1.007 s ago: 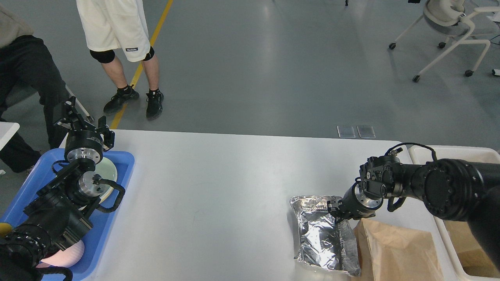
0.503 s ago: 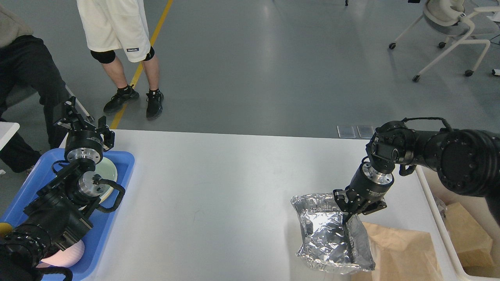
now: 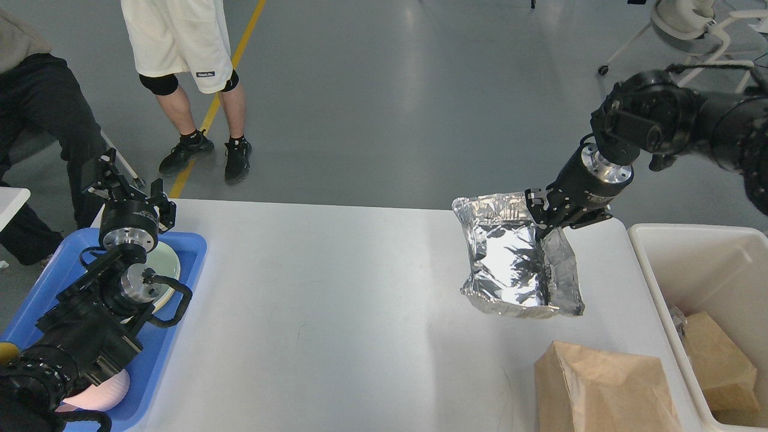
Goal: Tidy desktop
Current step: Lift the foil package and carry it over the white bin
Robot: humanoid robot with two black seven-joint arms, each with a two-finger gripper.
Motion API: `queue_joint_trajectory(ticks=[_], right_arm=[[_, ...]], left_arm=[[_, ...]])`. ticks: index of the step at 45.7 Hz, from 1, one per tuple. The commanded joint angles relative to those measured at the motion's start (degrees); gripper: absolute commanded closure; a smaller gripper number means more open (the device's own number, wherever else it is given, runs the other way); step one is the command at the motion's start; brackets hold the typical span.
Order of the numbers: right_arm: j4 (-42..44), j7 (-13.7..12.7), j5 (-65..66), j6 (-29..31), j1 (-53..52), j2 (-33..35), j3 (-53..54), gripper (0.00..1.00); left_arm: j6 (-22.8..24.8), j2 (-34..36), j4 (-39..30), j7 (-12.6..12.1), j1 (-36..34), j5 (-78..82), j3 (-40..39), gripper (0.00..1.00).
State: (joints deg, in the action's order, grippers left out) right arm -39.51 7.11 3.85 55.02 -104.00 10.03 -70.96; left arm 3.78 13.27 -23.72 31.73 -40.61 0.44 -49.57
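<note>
A crumpled silver foil bag (image 3: 516,258) hangs in the air over the right part of the white desktop (image 3: 336,312). My right gripper (image 3: 543,225) is shut on the bag's upper right edge, holding it up. A brown paper bag (image 3: 600,390) stands on the desktop near the front right corner. At the far left my left gripper (image 3: 120,180) hovers above the back end of the blue tray (image 3: 186,264), fingers spread open with nothing between them.
A cream-white bin (image 3: 702,264) beside the desktop's right edge holds a brown paper bag (image 3: 717,360). The blue tray holds a pale plate (image 3: 168,264) and a pink bowl (image 3: 102,393). One person stands and one sits beyond the far left corner; a wheeled chair (image 3: 696,30) is at the far right.
My right arm has lifted the foil bag off the desktop, up and away from me. The brown paper bag it lay against now stands free. The left arm has not moved.
</note>
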Motion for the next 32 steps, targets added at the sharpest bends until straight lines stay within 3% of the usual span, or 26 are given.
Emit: queue_joint_trajectory(ticks=[1,15,32], right_arm=[[-0.04,-0.16,0.28,-0.02,-7.43,1.31,-0.93,1.00],[0.05,-0.16,0.37,-0.02,-18.16,1.93,-3.22,1.00],[2.85,-0.16,4.23,-0.02,-16.32,10.10,-8.32,1.00]], left_arm=[[0.00,0.00,-0.01,0.00,0.00,0.00,0.00,0.04],[0.00,0.00,-0.01,0.00,0.00,0.00,0.00,0.04],[0.00,0.00,-0.01,0.00,0.00,0.00,0.00,0.04]])
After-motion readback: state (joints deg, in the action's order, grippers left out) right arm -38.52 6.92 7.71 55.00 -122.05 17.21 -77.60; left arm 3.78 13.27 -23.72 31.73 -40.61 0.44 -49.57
